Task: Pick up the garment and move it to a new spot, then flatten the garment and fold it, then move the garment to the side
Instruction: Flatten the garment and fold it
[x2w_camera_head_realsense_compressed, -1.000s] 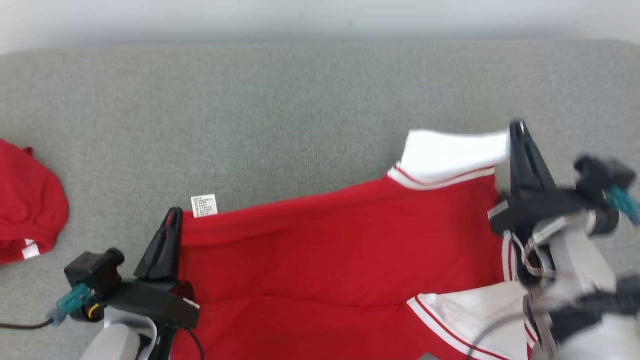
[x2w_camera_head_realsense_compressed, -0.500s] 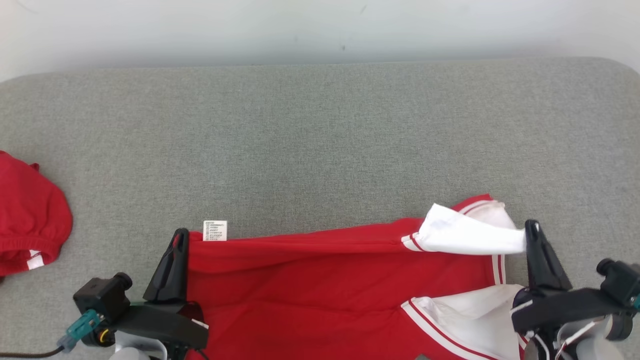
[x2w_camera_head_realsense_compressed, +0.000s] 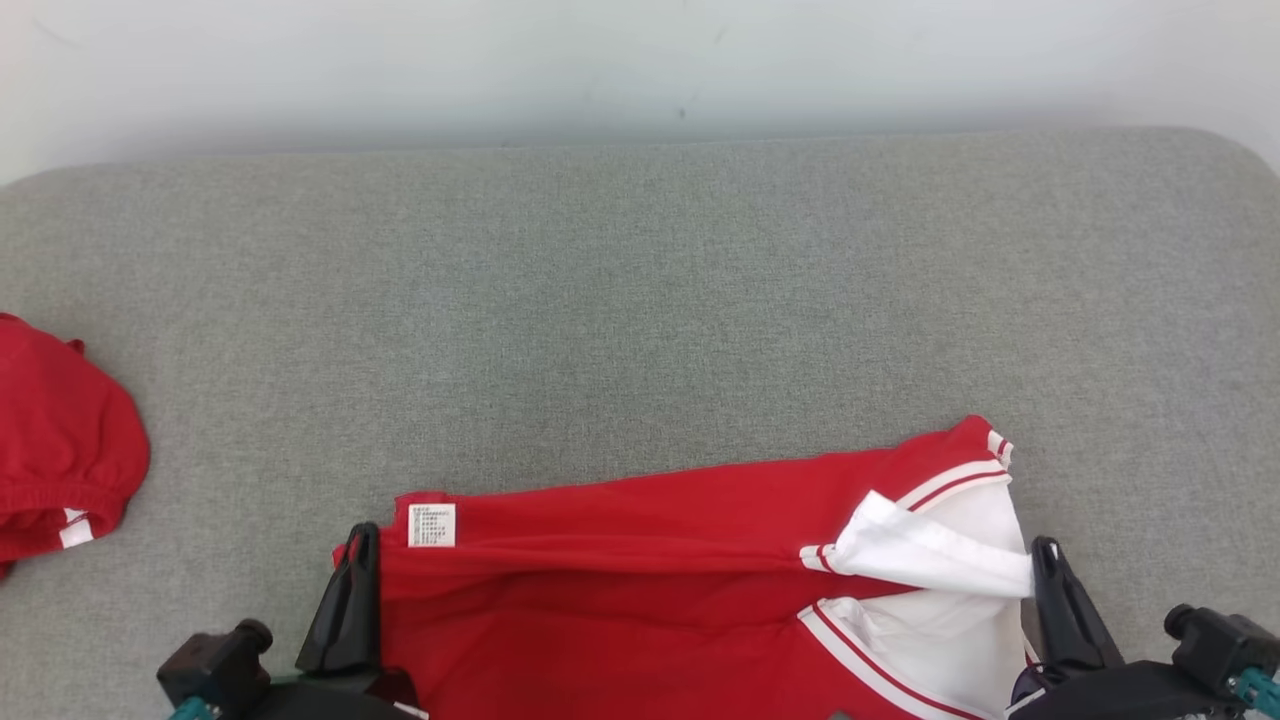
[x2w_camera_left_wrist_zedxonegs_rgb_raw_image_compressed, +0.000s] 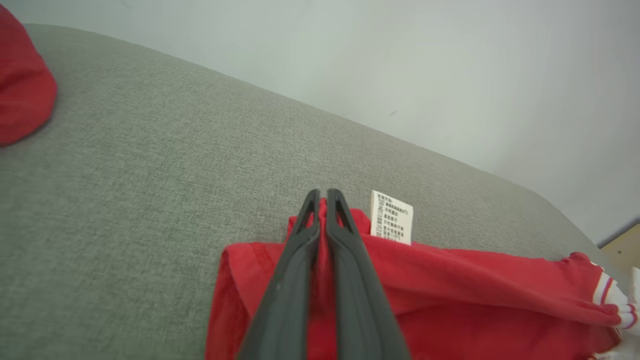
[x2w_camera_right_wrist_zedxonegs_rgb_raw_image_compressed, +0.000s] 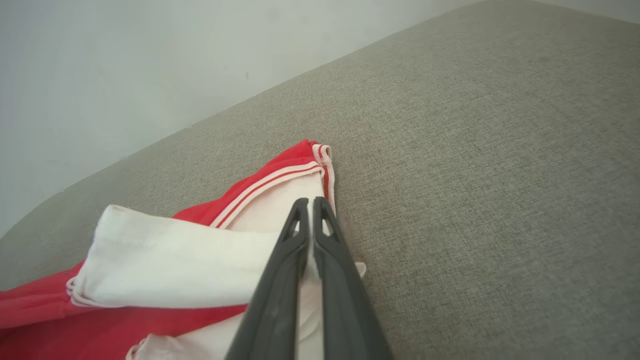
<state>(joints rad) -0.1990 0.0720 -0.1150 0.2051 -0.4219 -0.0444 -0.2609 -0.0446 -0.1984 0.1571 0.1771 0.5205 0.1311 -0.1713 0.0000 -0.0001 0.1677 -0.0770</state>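
The garment (x2w_camera_head_realsense_compressed: 640, 590) is a red shirt with white sleeves and red-striped cuffs, spread along the near edge of the grey cushion (x2w_camera_head_realsense_compressed: 640, 320). My left gripper (x2w_camera_head_realsense_compressed: 360, 535) is shut on its red hem corner, beside a white care label (x2w_camera_head_realsense_compressed: 432, 525). The left wrist view has red cloth pinched between the left gripper's (x2w_camera_left_wrist_zedxonegs_rgb_raw_image_compressed: 322, 195) fingers, the label (x2w_camera_left_wrist_zedxonegs_rgb_raw_image_compressed: 391, 224) just to the right. My right gripper (x2w_camera_head_realsense_compressed: 1043, 548) is shut on the white sleeve (x2w_camera_head_realsense_compressed: 930, 555). In the right wrist view, the right gripper (x2w_camera_right_wrist_zedxonegs_rgb_raw_image_compressed: 310, 202) pinches white cloth of the sleeve (x2w_camera_right_wrist_zedxonegs_rgb_raw_image_compressed: 170, 260).
A second red garment (x2w_camera_head_realsense_compressed: 55, 450) lies bunched at the cushion's left edge, also seen as a red bundle (x2w_camera_left_wrist_zedxonegs_rgb_raw_image_compressed: 22, 80) in the left wrist view. A pale wall (x2w_camera_head_realsense_compressed: 640, 60) runs behind the cushion. Bare grey cushion stretches beyond the shirt.
Both grippers have drawn the shirt toward the near edge and lowered it; the head camera has also shifted. The white sleeve has come down with the right gripper. Both grips stayed shut.
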